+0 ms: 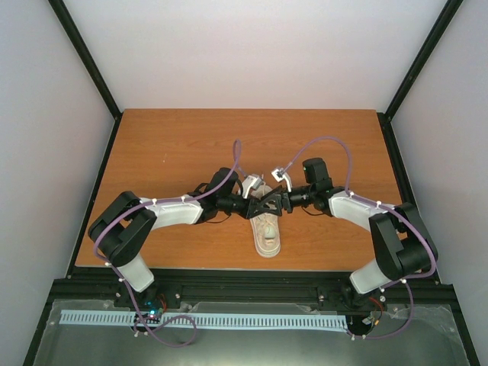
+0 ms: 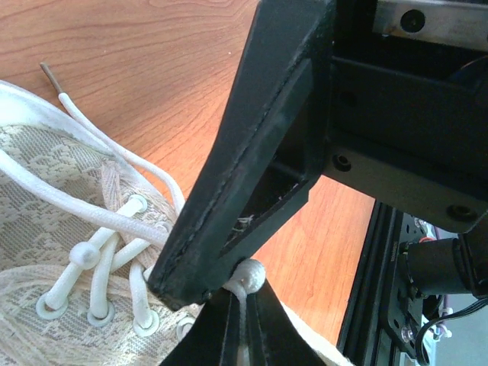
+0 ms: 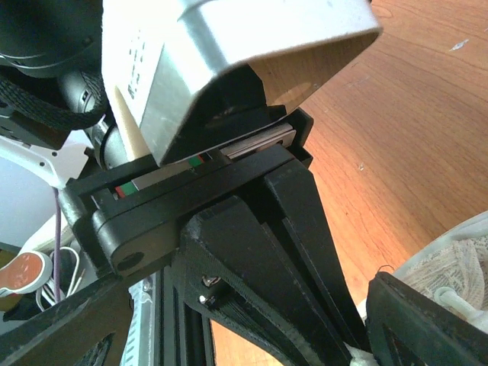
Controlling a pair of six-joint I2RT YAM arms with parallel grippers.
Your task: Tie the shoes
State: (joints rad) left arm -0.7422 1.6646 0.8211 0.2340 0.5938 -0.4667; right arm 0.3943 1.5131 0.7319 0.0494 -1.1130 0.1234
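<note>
The cream sneaker (image 1: pixel 268 238) lies mid-table near the front edge, its laced part under both grippers. My left gripper (image 1: pixel 259 206) is shut on a white lace (image 2: pixel 248 276). The lace's knotted end pokes out just above the closed fingertips (image 2: pixel 229 320). My right gripper (image 1: pixel 276 203) stands open, facing the left one. One of its black fingers (image 2: pixel 252 152) crosses beside the pinched lace. In the right wrist view its jaws are wide apart around the left gripper's fingers (image 3: pixel 305 252). The shoe's mesh (image 3: pixel 457 263) shows at the right, and loose laces (image 2: pixel 114 152) trail over the upper (image 2: pixel 53 183).
The wooden table (image 1: pixel 168 152) is enclosed by white walls with black corner posts. A black rail (image 1: pixel 252 286) runs along the near edge, also in the left wrist view as a black rail (image 2: pixel 381 267). Purple cables (image 1: pixel 335 141) arc above both arms.
</note>
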